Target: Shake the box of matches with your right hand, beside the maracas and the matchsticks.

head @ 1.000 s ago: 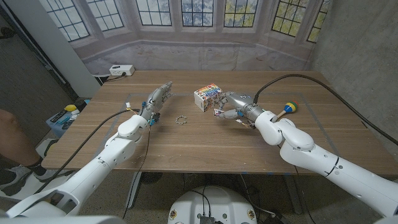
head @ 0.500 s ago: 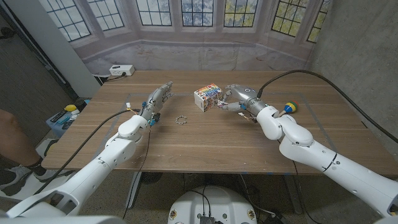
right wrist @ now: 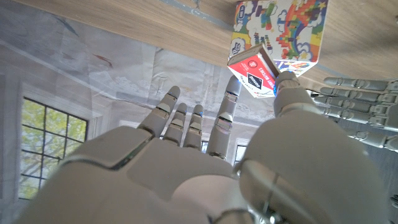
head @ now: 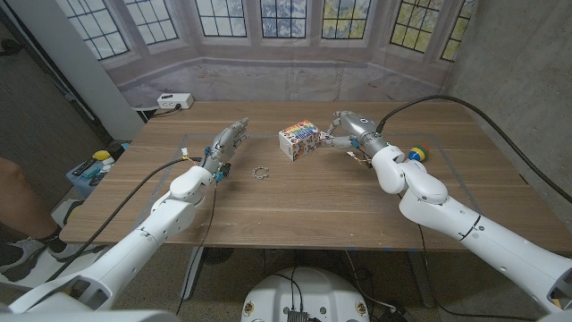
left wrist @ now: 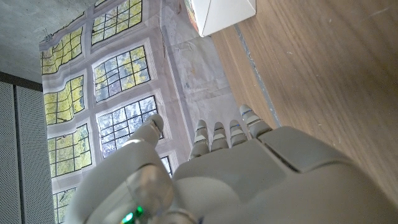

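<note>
Head view. The right hand (head: 344,131) hangs above the wooden table (head: 295,192), pinching a small red-and-white matchbox (head: 323,141) at its fingertips. Just beyond those fingertips, on the left-hand side, stands a colourful printed box (head: 298,139); whether the matchbox touches it cannot be told here. A maraca (head: 416,154) lies on the table behind the right wrist, on the outer side. A small metal ring-shaped piece (head: 260,172) lies between the 2 hands, nearer the left hand (head: 227,143), which is stretched out over the table with fingers extended and nothing in them.

Left wrist view. The left hand (left wrist: 230,168) shows straight fingers, nothing held; a pale corner of a box (left wrist: 221,12) lies ahead of the fingertips.

Right wrist view. The thumb pad (right wrist: 289,84) presses the matchbox (right wrist: 253,71) from 1 side; the other fingers (right wrist: 196,124) are spread apart. The colourful box (right wrist: 280,28) sits directly behind the matchbox.

Judgement: the shake is best done with short wrist strokes, pinch kept firm, and clear of the colourful box.
</note>
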